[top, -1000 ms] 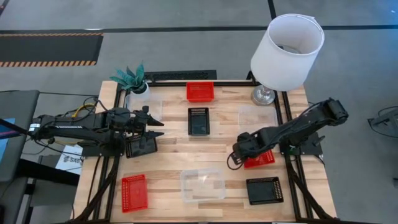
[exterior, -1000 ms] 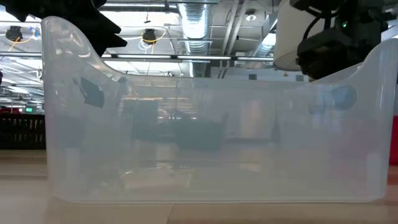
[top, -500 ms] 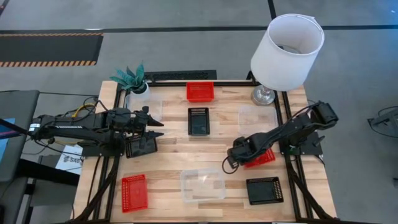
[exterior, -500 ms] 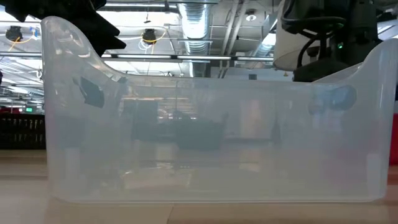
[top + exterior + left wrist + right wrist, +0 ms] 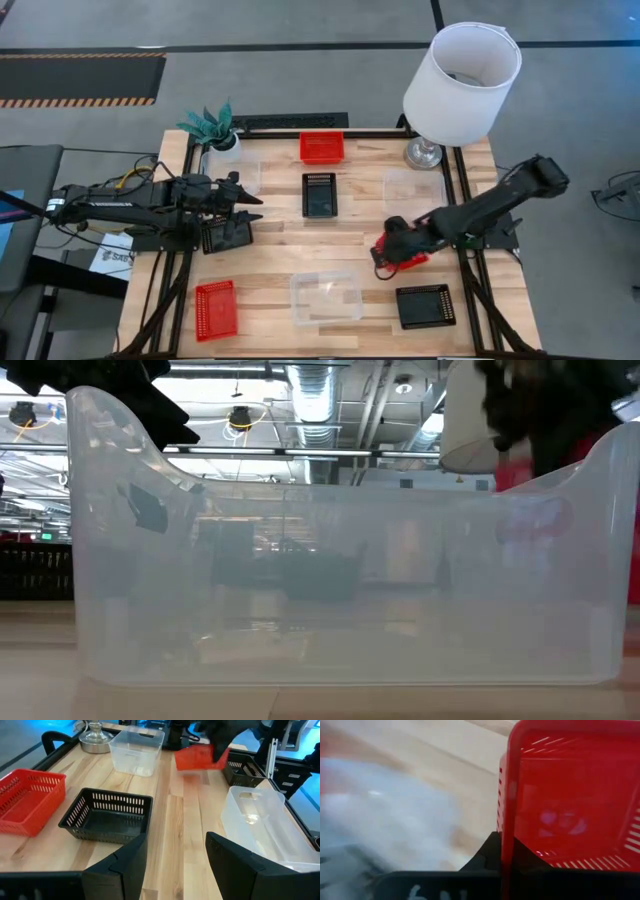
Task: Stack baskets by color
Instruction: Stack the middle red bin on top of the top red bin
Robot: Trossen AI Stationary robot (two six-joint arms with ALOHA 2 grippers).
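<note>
My right gripper [image 5: 386, 251] is shut on a red basket [image 5: 410, 260] at the table's right middle, and the left wrist view shows that basket [image 5: 199, 757] off the wood. My left gripper [image 5: 175, 865] stands open at the table's left, over a black basket [image 5: 228, 237], with nothing between its fingers. A second red basket [image 5: 321, 147] lies at the far edge and a third [image 5: 216, 308] at the near left. Black baskets lie at the centre [image 5: 319, 194] and near right [image 5: 425, 305]. Clear baskets lie at the near centre [image 5: 326, 296] and far right [image 5: 412, 186]. My right gripper holds the red basket by the end wall [image 5: 506, 810] that faces the table's left. One finger [image 5: 487, 855] is outside the wall and the other inside. The fingers slant down from the table's right. The basket hangs tilted, clear of the table.
A white lamp [image 5: 460, 80] stands at the far right corner and a potted plant [image 5: 215, 128] at the far left. Bare wood lies between the centre black basket and the near clear one. The near clear basket [image 5: 340, 590] fills the low view.
My right gripper has shut on the red basket's end wall and then risen. The basket has come off the table, tilted, and shifted a little toward the table's left edge. My left arm has kept still.
</note>
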